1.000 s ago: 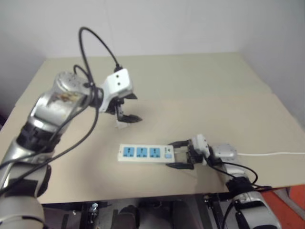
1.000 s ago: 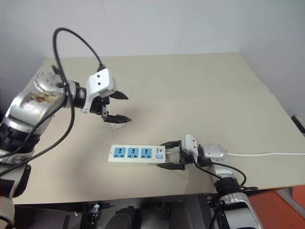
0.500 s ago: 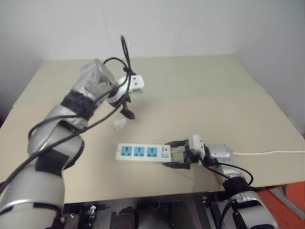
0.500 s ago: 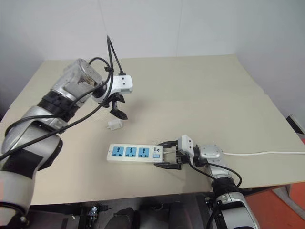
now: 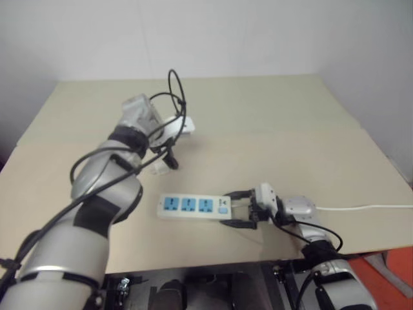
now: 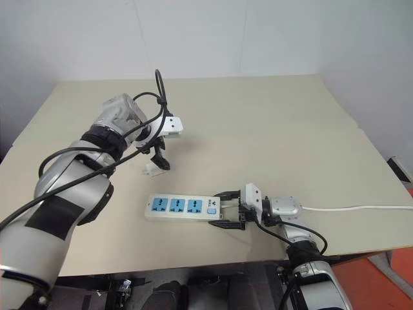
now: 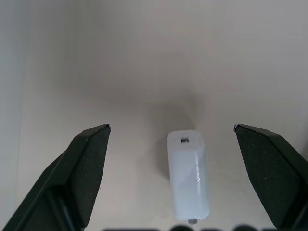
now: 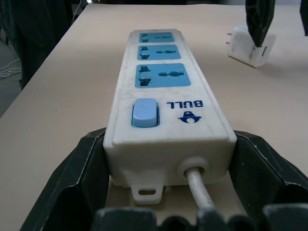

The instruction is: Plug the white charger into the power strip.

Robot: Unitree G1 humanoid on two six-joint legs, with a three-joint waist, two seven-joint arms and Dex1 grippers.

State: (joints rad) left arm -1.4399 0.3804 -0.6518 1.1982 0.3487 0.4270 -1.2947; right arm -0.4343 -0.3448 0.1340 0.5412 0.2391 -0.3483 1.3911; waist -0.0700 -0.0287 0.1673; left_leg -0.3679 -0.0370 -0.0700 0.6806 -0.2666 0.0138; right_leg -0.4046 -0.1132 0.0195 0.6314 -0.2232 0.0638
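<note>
The right gripper (image 6: 227, 208) clamps the power strip (image 6: 182, 207) steady; at its ten o'clock, the left gripper (image 7: 171, 144) straddles the white charger (image 7: 188, 174), fingers spread.

Head stereo pair looks forward and down over table (image 5: 290, 110), both eyes sharing whole scene. Left wrist camera faces steeply down, close above charger (image 7: 188, 174). Right wrist camera sits low, near level, close along strip (image 8: 166, 103); charger also seen there.
</note>
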